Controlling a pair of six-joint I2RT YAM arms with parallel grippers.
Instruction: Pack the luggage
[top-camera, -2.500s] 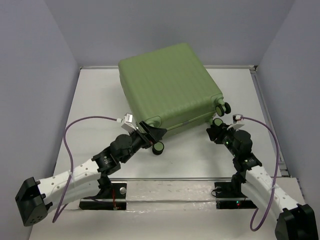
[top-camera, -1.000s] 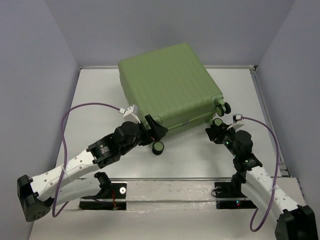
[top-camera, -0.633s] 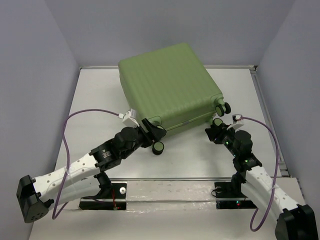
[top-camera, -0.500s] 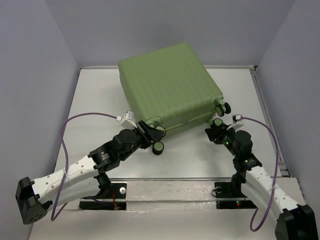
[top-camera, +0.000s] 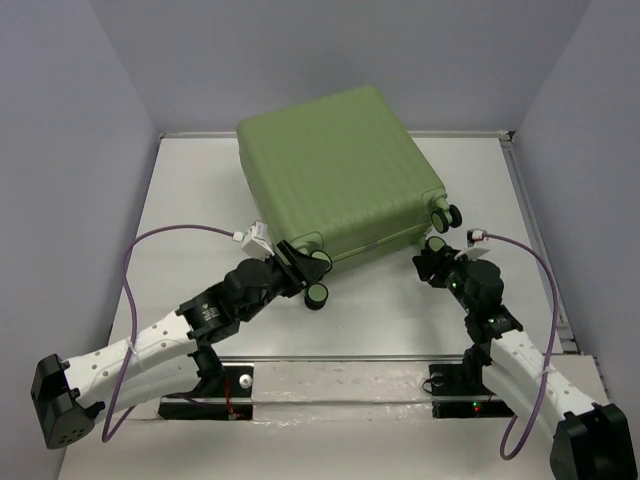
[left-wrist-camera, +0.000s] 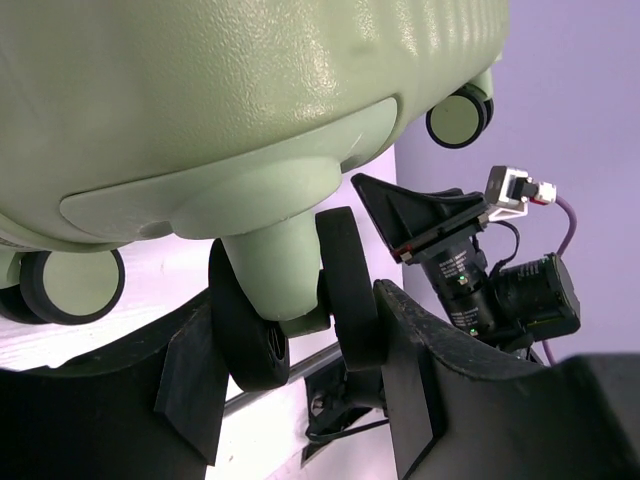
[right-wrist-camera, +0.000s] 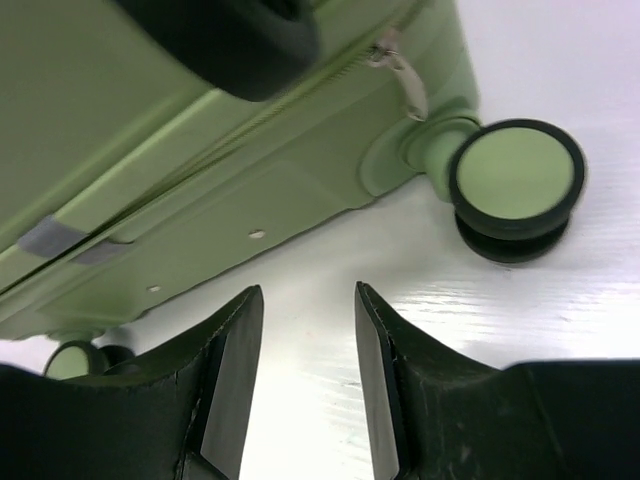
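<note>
The luggage (top-camera: 335, 170), a large light-green ribbed suitcase, lies closed and flat on the white table (top-camera: 200, 200). My left gripper (top-camera: 306, 263) is at its near-left corner. In the left wrist view the left gripper (left-wrist-camera: 295, 325) is shut on a black twin wheel (left-wrist-camera: 345, 290), one finger pressing each side. The shell (left-wrist-camera: 250, 90) fills the space above it. My right gripper (top-camera: 432, 250) sits low at the near-right corner. It (right-wrist-camera: 305, 300) stands open over bare table, just short of the zippered edge (right-wrist-camera: 150, 150), with the zipper pull (right-wrist-camera: 400, 75) ahead to the right.
A second wheel (top-camera: 317, 293) sits on the table just in front of the left gripper. Two more wheels (top-camera: 447, 213) stick out at the right corner, one (right-wrist-camera: 515, 180) close to my right fingers. Grey walls enclose the table on three sides.
My left gripper, wide open beside the corner a second ago, has slid in and closed on the wheel. The right gripper has stayed put, its jaws a touch wider.
</note>
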